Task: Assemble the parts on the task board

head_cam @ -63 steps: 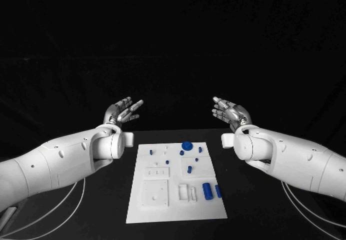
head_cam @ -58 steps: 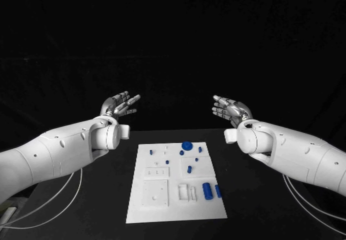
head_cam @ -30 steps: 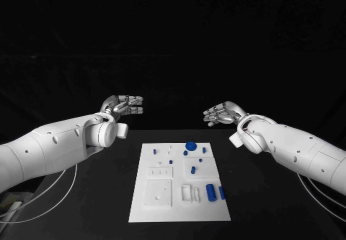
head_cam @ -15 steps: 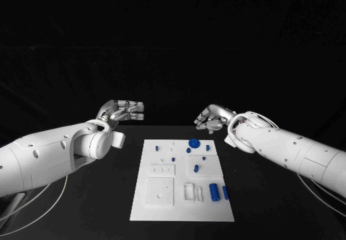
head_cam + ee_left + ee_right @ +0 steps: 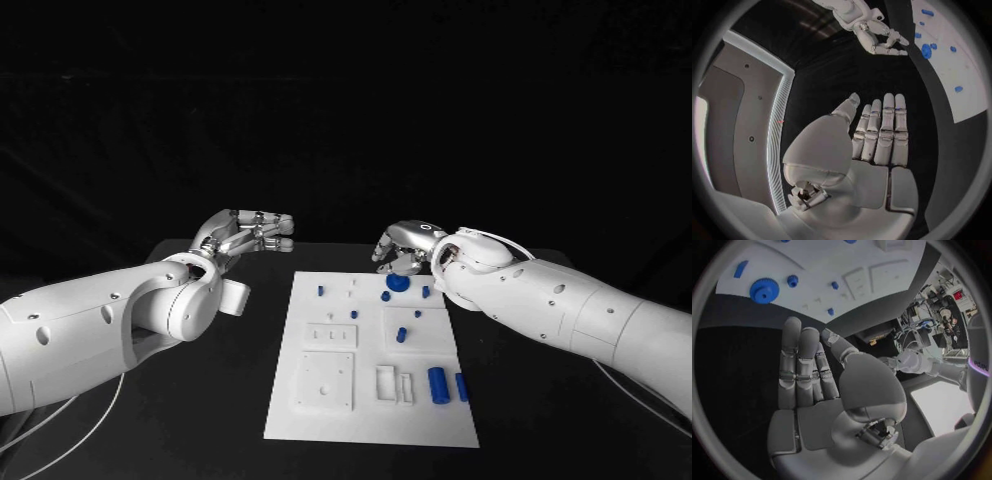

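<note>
The white task board lies in the middle of the black table. On its far end sits a blue gear, with small blue parts scattered near it. Two blue cylinders lie at the near right. My right hand hovers over the board's far edge, just behind the gear, fingers curled and holding nothing. My left hand hangs off the board's far left corner, also holding nothing. The gear shows beyond my right fingertips.
White square blocks with recesses stand on the board's near left. Black table surface lies on both sides of the board. In the left wrist view the right hand hangs beside the board.
Both hands have come inward, and the right one down, from a raised, spread pose. The right hand has moved left to the board's far edge near the gear. The camera has tilted slightly.
</note>
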